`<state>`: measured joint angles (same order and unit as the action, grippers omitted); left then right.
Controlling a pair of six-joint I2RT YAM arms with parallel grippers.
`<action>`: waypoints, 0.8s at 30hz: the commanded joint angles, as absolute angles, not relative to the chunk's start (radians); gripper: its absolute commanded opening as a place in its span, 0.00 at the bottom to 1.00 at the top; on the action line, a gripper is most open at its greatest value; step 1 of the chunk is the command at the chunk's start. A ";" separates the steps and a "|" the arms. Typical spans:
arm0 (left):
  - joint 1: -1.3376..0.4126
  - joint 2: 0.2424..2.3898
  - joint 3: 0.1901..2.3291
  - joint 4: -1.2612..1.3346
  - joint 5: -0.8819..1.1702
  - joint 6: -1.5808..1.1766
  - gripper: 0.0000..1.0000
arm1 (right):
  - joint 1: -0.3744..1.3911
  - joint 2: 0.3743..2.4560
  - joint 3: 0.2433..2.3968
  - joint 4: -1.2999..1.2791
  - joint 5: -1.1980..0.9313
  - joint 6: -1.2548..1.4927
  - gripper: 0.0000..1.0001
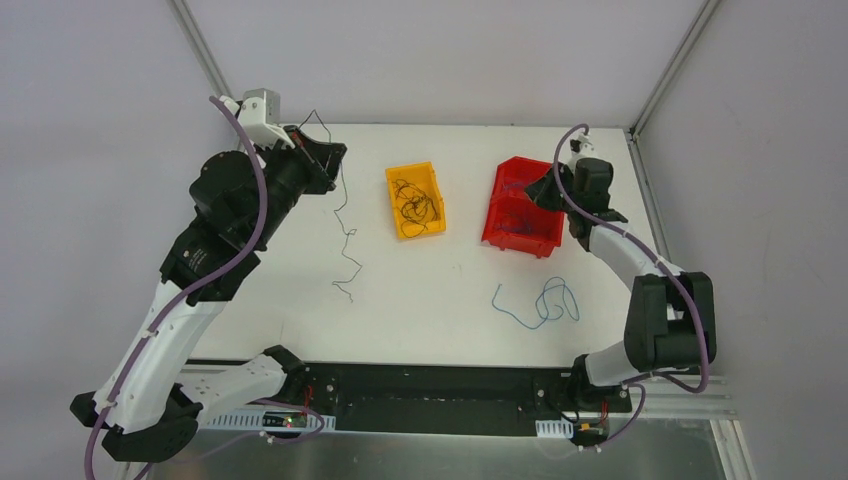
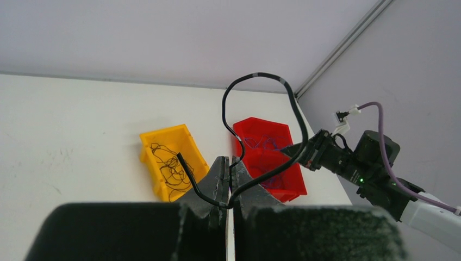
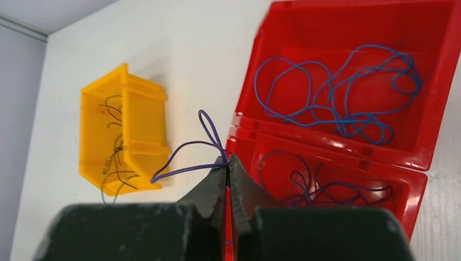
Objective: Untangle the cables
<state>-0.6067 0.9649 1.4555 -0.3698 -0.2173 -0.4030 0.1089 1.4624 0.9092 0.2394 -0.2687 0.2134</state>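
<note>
Black cable (image 2: 260, 74) pinched in left gripper (image 2: 229, 163); blue cable (image 3: 179, 149) pinched in right gripper (image 3: 228, 160).

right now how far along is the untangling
Partly done. Black wires already lie in the yellow bin, and blue wires in the red bin. In hand: the left gripper is shut on a black wire, the right gripper on a blue wire. Left: a loose blue wire on the table.

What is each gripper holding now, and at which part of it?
The left gripper pinches a black cable near one end, a loop rising above. The right gripper pinches a blue cable at a bend along it.
</note>
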 commanded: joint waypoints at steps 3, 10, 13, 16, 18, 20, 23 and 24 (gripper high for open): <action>-0.600 0.966 1.459 -0.319 -0.207 -0.383 0.00 | 0.106 1.467 0.891 0.226 -0.225 0.123 0.00; -0.600 0.967 1.451 -0.317 -0.214 -0.393 0.00 | 0.109 1.464 0.889 -0.037 -0.179 0.222 0.00; -0.600 0.968 1.448 -0.317 -0.206 -0.404 0.00 | 0.109 1.476 0.896 -0.120 -0.129 0.242 0.00; -0.600 0.957 1.435 -0.317 -0.198 -0.411 0.00 | 0.107 1.499 0.935 -0.209 -0.027 0.256 0.00; -0.600 0.946 1.422 -0.318 -0.205 -0.418 0.00 | 0.107 1.541 0.979 -0.272 0.032 0.262 0.00; -0.600 0.935 1.413 -0.317 -0.209 -0.423 0.00 | 0.108 1.602 1.043 -0.349 0.063 0.271 0.04; -0.600 0.929 1.408 -0.318 -0.205 -0.429 0.00 | 0.111 1.675 1.122 -0.449 0.084 0.289 0.07; -0.600 0.928 1.408 -0.318 -0.203 -0.430 0.00 | 0.112 1.677 1.123 -0.448 0.085 0.292 0.08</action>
<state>-0.6067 0.9539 1.4105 -0.3634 -0.2161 -0.4103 0.1089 1.6386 1.0492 -0.3023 0.0063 0.2592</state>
